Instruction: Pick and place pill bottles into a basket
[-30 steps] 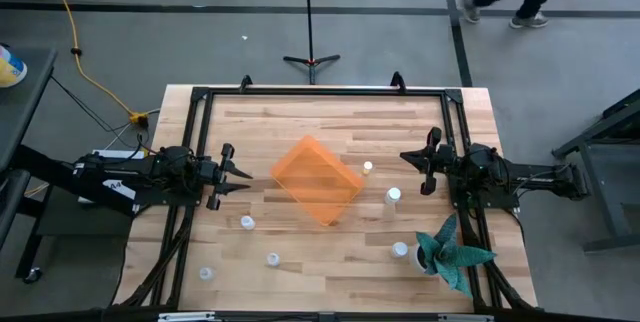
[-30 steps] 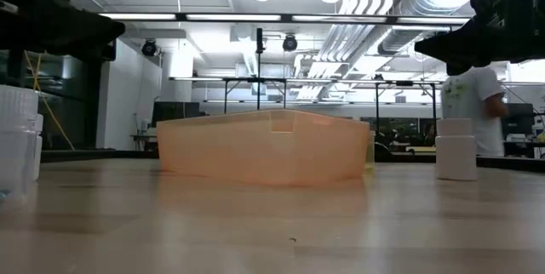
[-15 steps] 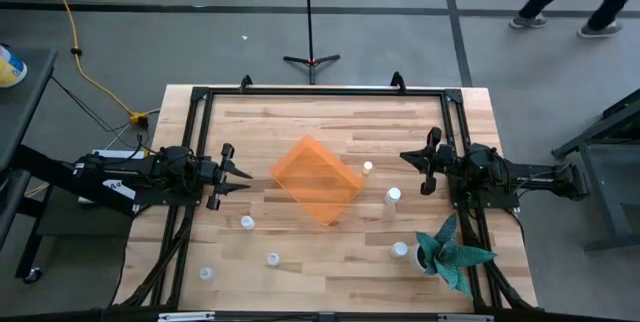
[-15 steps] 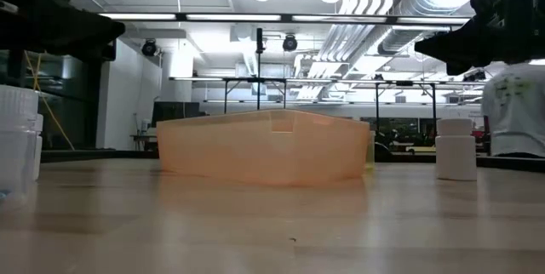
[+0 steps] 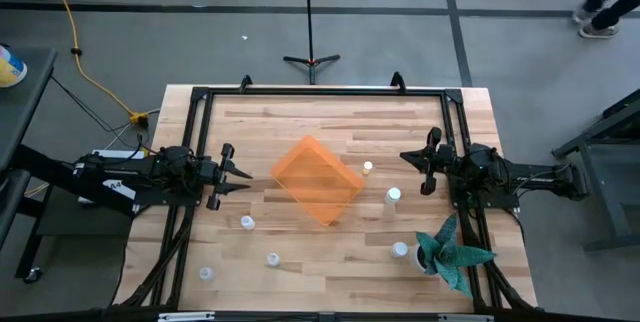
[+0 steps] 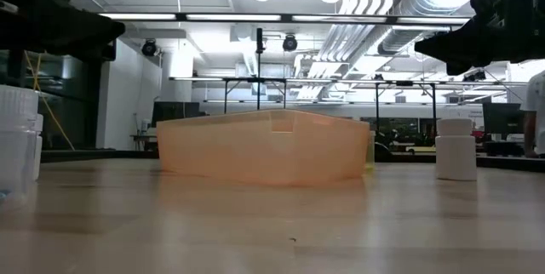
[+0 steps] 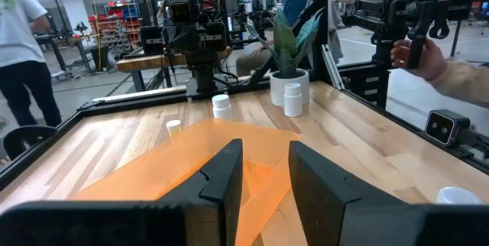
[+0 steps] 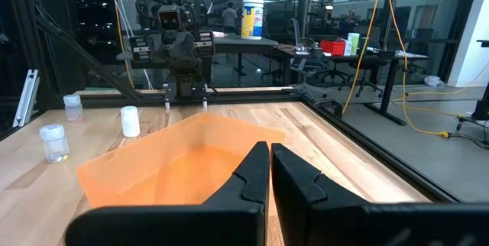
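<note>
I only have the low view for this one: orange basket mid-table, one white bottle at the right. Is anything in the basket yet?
Observer: No. From above, the basket is empty.
Operator: What's the count outside it?
Observer: Six pill bottles stand upright, three toward the left arm and three toward the right.
Operator: And the arms?
Observer: The left pincer and the right pincer sit on opposite sides of the basket, pointing at it and holding nothing.

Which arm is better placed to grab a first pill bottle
Right, probably. The right pincer sits beside two pill bottles, nearer than any bottle is to the left pincer.
</note>
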`<move>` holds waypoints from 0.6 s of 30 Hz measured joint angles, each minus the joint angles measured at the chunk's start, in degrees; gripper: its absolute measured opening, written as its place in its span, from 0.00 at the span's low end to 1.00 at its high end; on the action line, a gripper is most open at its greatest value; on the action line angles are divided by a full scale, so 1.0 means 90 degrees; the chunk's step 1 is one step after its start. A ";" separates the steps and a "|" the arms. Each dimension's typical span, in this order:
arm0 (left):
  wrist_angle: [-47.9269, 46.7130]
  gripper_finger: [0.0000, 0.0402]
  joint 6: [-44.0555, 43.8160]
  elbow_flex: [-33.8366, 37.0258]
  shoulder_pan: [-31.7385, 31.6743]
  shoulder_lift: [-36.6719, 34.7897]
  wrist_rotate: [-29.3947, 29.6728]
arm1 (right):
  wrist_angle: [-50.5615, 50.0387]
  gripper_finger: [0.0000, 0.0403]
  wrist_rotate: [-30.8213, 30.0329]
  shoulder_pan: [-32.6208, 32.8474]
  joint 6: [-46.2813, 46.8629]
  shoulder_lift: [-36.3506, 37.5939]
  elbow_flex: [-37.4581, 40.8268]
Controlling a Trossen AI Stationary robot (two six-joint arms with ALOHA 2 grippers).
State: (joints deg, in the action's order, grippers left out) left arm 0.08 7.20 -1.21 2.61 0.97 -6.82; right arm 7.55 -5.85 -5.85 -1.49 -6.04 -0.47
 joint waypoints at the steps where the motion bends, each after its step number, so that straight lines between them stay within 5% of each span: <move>1: 0.0000 0.36 -0.0002 0.0001 0.0001 0.0000 0.0000 | -0.0002 0.02 0.0000 0.0000 0.0002 0.0000 0.0002; 18: 0.0000 0.36 -0.1190 0.0000 0.0002 0.0002 -0.0013 | 0.0047 0.02 -0.0034 -0.0005 -0.0013 0.0002 0.0002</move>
State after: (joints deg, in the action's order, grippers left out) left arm 0.08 -3.51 -1.21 2.63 0.99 -6.94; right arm 7.97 -6.16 -5.89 -1.61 -6.02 -0.45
